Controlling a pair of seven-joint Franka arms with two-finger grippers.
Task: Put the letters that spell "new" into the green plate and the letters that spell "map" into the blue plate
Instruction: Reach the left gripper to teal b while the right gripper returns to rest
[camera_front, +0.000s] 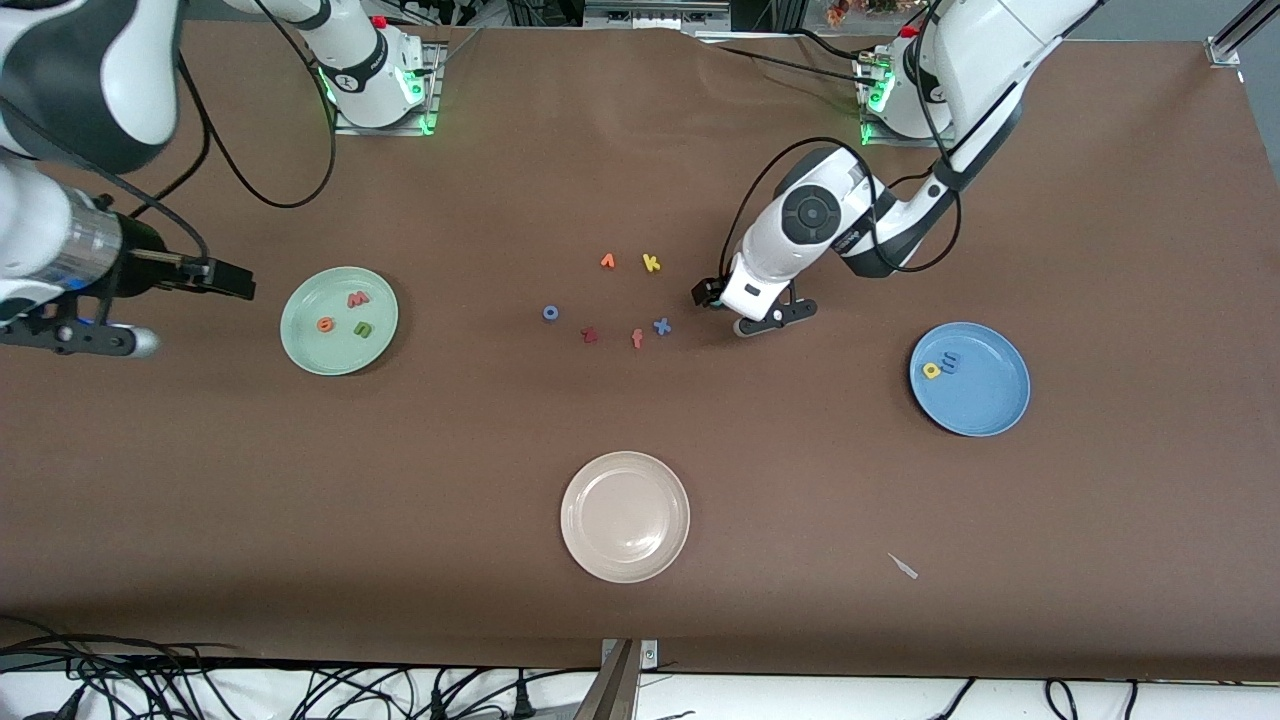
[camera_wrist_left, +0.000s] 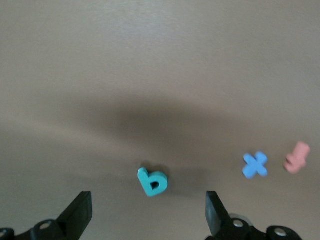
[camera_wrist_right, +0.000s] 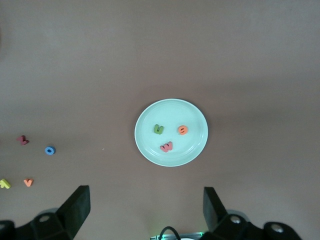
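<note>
The green plate (camera_front: 300, 345) (camera_wrist_right: 195, 112) holds the salmon-pink w (camera_front: 357, 299) (camera_wrist_right: 166, 146), orange e (camera_front: 325, 324) (camera_wrist_right: 183, 130) and green n (camera_front: 362, 329) (camera_wrist_right: 158, 129). The blue plate (camera_front: 990, 405) holds the yellow a (camera_front: 931, 370) and blue m (camera_front: 949, 362). The teal p (camera_wrist_left: 152, 181) lies flat on the table, just ahead of my left gripper (camera_front: 770, 318) (camera_wrist_left: 147, 205). That gripper hangs low and open, touching nothing. My right gripper (camera_front: 95, 338) (camera_wrist_right: 145, 200) waits open and empty, high over the right arm's end of the table.
A beige plate (camera_front: 625, 470) sits nearer the front camera at mid-table. Loose letters lie in the middle: an orange one (camera_front: 607, 261), yellow k (camera_front: 651, 263), blue o (camera_front: 550, 313), dark red one (camera_front: 589, 335), orange-red f (camera_front: 637, 338) (camera_wrist_left: 297, 157), blue x (camera_front: 661, 326) (camera_wrist_left: 255, 165).
</note>
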